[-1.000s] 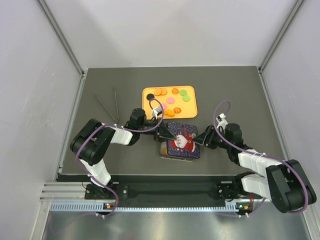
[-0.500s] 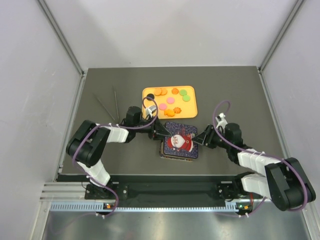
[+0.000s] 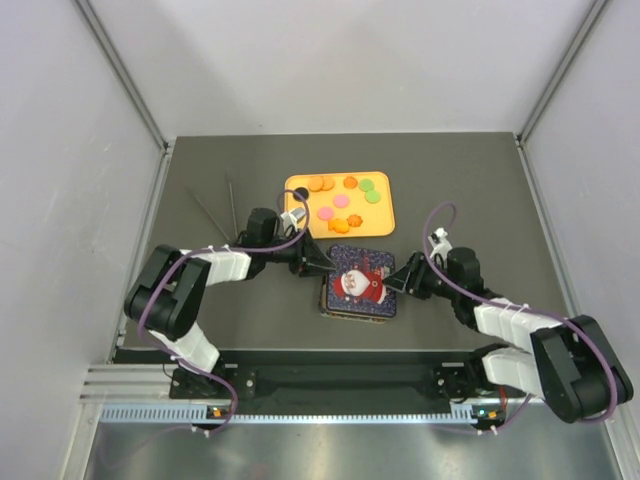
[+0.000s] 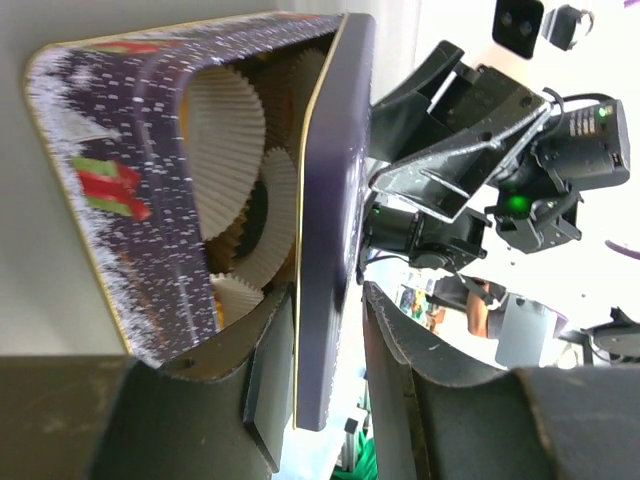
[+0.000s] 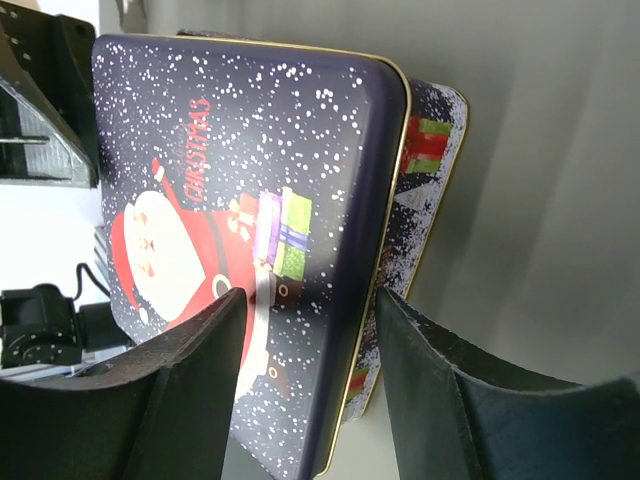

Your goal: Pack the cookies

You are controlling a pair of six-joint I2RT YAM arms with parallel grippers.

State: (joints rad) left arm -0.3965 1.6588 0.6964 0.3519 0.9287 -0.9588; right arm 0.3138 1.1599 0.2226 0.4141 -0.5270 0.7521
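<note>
The cookies (image 3: 341, 200) are small orange, pink, green and black discs on an orange tray (image 3: 385, 217). In front of it is a dark blue Christmas tin (image 3: 333, 305) whose Santa lid (image 3: 360, 283) sits askew on top. In the left wrist view the lid (image 4: 335, 200) is raised off the tin base (image 4: 130, 200), showing white paper cups (image 4: 225, 130) inside. My left gripper (image 3: 318, 262) (image 4: 328, 300) is open, straddling the lid's left edge with a gap on one side. My right gripper (image 3: 397, 280) (image 5: 310, 300) is open around the lid's (image 5: 230, 150) right edge and the base (image 5: 435, 140).
Two thin dark sticks (image 3: 220, 210) lie on the grey table left of the tray. Grey walls close the table in on the left, back and right. The two arms reach in from either side of the tin.
My left arm has drawn back to the left, and its gripper now sits at the lid's left edge. The lid has shifted slightly left on the tin. My right arm has barely moved.
</note>
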